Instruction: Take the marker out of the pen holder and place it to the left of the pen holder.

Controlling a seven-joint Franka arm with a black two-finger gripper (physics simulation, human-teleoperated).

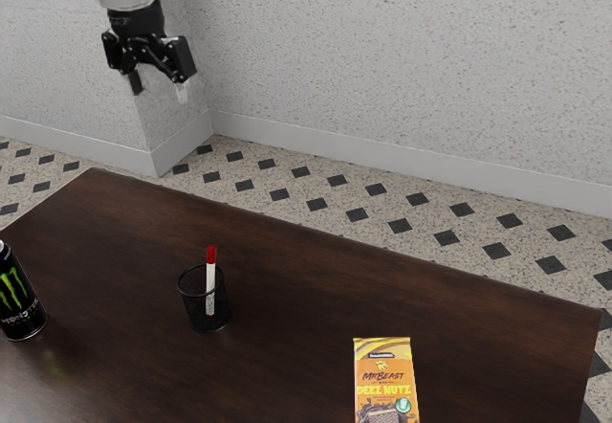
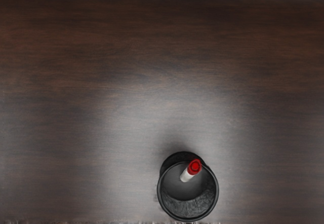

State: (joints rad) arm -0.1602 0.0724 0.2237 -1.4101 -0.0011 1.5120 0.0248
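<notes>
- One marker [image 1: 210,294], approx. upright w/ a slight lean, is in the pen holder [image 1: 194,312]; its red cap [image 1: 211,254] sticks up past the rim. So the task's main thing = inside the holder, not out on the table [image 1: 287,294].
- Gripper [image 1: 159,86] hangs up high, well apart from the holder, nothing btwn its fingers. From where I stand the two fingers are spread wide, w/ a clear gap; no contact w/ the marker or anything else.
- Done: nothing on the pick, nothing on the place. Prog. est.: very start, basically zero.
- Left to do, in order: get over the holder, come down on the cap end, close on it, lift straight until the lower end clears the rim, shift to the holder's left, lower, let go, back off.
- Step in hand, my guess: approach. The wrist view has the holder w/ its mouth facing the cam, marker leaning to the rim, so the hand prob. needs some lateral adj. before descent.
- Risk, IMO: light mesh cup may drag or tip if the pull is slanted; a finger could also catch the rim.
- Others: black can w/ green logo [image 1: 19,299] & choc. bar pack [image 1: 384,385], both on the table, apart from the holder, n/a for the task.
- Status: incomplete; marker not yet gripped.
</notes>
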